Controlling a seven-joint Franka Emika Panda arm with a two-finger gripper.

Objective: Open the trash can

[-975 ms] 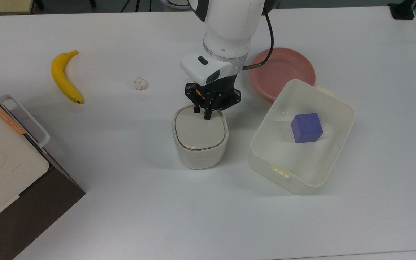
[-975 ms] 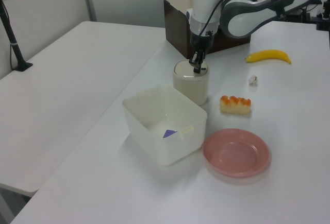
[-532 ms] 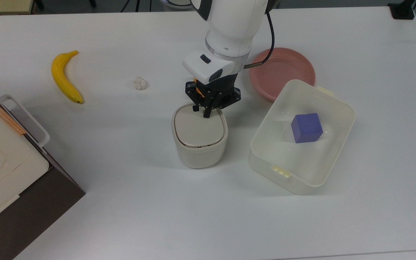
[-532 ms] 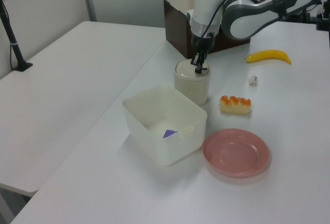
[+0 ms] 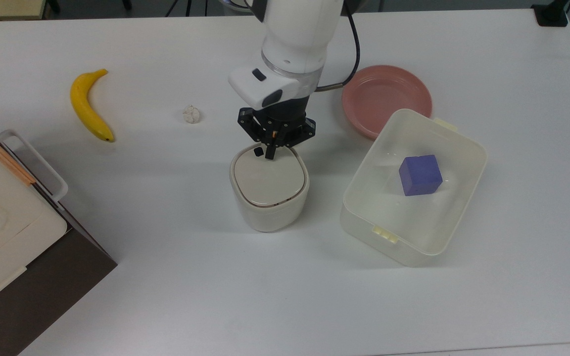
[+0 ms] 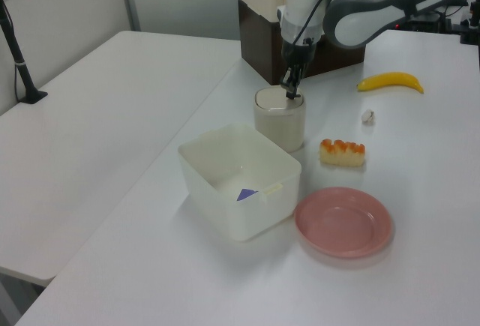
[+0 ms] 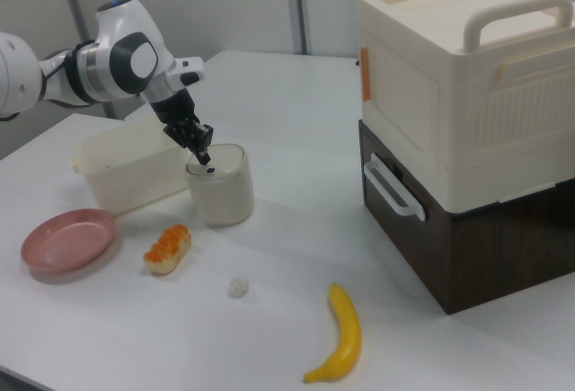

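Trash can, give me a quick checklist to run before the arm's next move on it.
1. Lid of the trash can closed, task not done: ok, lid lies flat.
2. Pincer at the lid's far edge in the top view, by the small black button: ok.
3. Fingertip actually pressing the button: cannot tell.
4. Trash can upright on the table: ok.
5. Space for the lid to swing: cannot tell, the pincer hangs over the rim.
6. Translucent box apart from the trash can: ok.

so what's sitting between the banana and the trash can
In the top view, a small white crumpled lump lies between the banana and the trash can; otherwise bare table.
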